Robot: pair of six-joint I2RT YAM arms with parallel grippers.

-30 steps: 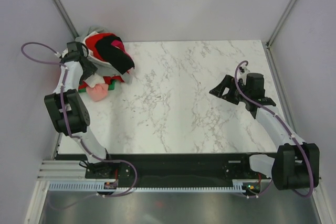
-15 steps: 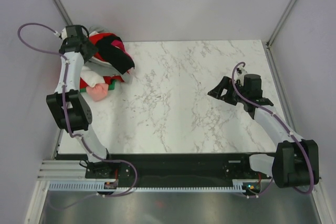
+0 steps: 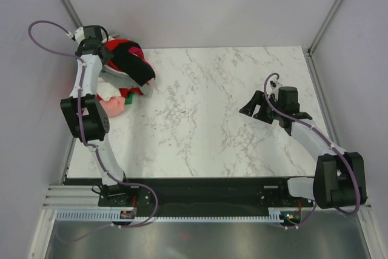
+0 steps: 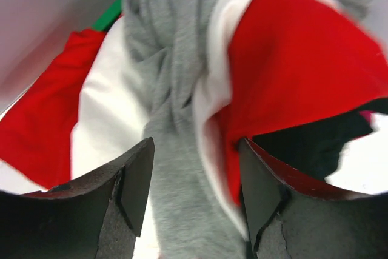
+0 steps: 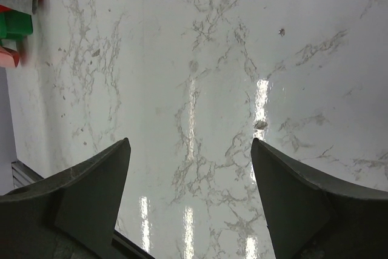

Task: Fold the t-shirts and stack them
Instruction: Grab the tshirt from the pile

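From the top, the pile of t-shirts (image 3: 124, 68) sits in the far left corner of the table (image 3: 200, 125) with the left gripper (image 3: 104, 51) on it and the right gripper (image 3: 250, 106) well apart, while the left wrist view shows fingers (image 4: 136, 180) spread around the grey t-shirt (image 4: 176, 89), and the right wrist view shows fingers (image 5: 91, 186) spread wide above the marble.

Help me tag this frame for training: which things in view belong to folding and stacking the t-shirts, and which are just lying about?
Job in hand:
- t-shirt pile
- grey t-shirt, between the fingers of the left gripper
- right gripper, open

Just there:
- marble table
- purple cables
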